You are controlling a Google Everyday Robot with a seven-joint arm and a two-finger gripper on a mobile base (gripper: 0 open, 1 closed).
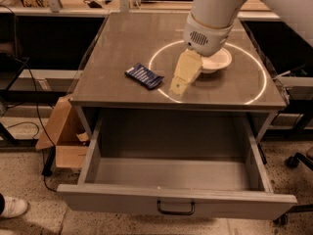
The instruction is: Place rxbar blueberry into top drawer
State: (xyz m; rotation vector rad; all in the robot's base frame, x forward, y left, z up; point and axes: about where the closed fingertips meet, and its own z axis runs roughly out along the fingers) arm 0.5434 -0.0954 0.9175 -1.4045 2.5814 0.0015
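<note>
The top drawer (122, 202) stands pulled out below the tabletop's (127, 38) front edge, with open room inside. The tool (178, 88) hangs near that edge (open or closed, I cannot tell), and its arm hides part of the white bowl (219, 60) at 1 o'clock. The rxbar blueberry (144, 76), dark blue with white stripes, lies flat at the tool's 9 o'clock, apart from it.

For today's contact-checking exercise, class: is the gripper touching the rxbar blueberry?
Apart. The camera view shows the gripper beside the rxbar blueberry, with a strip of bare tabletop between them.
</note>
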